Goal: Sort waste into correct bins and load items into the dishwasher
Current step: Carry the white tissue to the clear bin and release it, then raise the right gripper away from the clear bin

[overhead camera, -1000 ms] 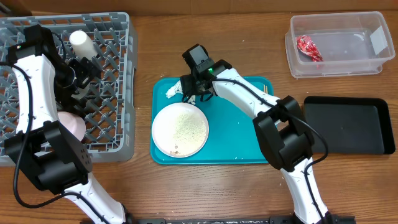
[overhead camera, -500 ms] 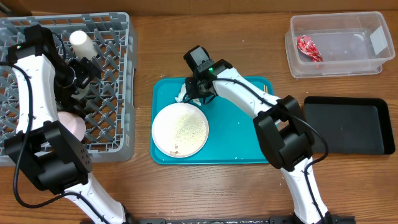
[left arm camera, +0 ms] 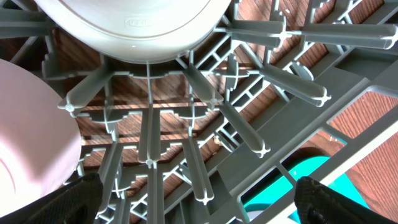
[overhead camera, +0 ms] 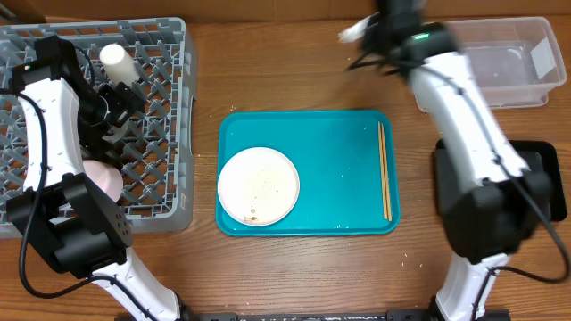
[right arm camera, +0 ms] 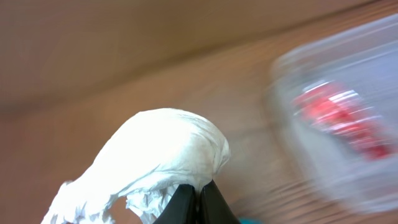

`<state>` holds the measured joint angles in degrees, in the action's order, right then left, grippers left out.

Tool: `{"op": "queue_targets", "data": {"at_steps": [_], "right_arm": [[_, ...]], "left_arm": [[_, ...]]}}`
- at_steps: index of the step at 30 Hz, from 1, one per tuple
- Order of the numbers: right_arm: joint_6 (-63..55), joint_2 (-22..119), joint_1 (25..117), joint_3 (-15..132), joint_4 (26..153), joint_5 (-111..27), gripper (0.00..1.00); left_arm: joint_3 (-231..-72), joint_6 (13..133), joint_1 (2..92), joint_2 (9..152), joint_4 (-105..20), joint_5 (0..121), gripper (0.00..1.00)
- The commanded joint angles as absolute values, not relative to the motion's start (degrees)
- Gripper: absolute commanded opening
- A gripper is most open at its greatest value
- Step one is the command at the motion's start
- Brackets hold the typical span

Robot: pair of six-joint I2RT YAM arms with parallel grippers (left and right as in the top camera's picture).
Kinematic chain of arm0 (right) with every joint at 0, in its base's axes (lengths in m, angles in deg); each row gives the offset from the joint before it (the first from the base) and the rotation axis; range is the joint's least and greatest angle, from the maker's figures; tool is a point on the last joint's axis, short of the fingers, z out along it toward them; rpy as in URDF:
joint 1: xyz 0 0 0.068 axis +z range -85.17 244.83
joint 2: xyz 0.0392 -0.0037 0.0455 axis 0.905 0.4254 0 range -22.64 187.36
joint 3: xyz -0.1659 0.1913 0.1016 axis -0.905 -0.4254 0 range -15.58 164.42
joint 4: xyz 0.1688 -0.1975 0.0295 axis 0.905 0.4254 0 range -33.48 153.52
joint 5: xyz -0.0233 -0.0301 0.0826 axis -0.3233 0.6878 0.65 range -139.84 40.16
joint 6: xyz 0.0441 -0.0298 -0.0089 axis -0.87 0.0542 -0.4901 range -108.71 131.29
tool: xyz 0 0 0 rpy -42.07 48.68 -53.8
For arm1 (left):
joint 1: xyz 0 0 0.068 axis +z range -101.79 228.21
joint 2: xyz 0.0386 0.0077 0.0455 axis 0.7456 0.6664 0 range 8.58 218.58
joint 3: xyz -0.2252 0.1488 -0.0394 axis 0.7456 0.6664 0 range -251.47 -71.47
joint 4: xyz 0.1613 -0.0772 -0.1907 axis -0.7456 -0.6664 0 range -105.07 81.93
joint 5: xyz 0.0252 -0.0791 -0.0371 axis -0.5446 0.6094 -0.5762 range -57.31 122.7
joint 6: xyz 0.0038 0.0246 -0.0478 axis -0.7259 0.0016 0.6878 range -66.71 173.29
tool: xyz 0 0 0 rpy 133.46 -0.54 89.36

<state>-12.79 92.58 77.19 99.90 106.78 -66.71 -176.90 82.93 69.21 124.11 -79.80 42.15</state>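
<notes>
**Robot lab bench, dressed up as a kitchen**

Wooden tabletop (overhead camera: 294,267), left arm (overhead camera: 40,116) at 9 o'clock, right arm (overhead camera: 464,107) at 3. Grey dish rack (overhead camera: 165,160) at 10, teal serving tray (overhead camera: 339,178) at the centre, clear tub (overhead camera: 508,67) at 1, black tray (overhead camera: 551,178) at 3: a staged test rig!

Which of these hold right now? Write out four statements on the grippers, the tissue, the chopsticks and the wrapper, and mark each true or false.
1. The right gripper is shut on the white tissue. True.
2. The chopsticks lie in the dish rack. False: they lie on the teal tray, along its right side.
3. The red wrapper is inside the clear tub. True, as the right wrist view shows, though blurred.
4. The left gripper is closed on a cup. False: its jaws stand wide open above the rack's grid, holding nothing.
</notes>
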Motion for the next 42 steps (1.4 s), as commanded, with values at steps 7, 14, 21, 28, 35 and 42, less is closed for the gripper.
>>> {"op": "queue_targets", "data": {"at_steps": [7,14,21,28,35,42], "right_arm": [[-14.23,94.7,63.11,99.92,106.38,-70.62,1.0],[-14.21,95.01,60.75,99.94,115.91,-51.56,0.99],[-8.09,95.1,64.84,99.92,120.79,-20.39,1.0],[-4.75,95.16,76.53,99.92,123.45,-22.29,1.0],[-4.81,95.16,89.23,99.92,123.54,-25.9,1.0],[-5.4,95.12,96.16,99.94,123.04,-33.35,1.0]], "left_arm": [[-177.38,82.02,68.44,124.96,-79.75,42.37,1.0],[-177.38,82.02,68.44,124.96,-79.75,42.37,1.0],[-177.38,82.02,68.44,124.96,-79.75,42.37,1.0],[-177.38,82.02,68.44,124.96,-79.78,42.37,1.0],[-177.38,82.02,68.44,124.96,-79.75,42.37,1.0],[-177.38,82.02,68.44,124.96,-79.75,42.37,1.0]]}}
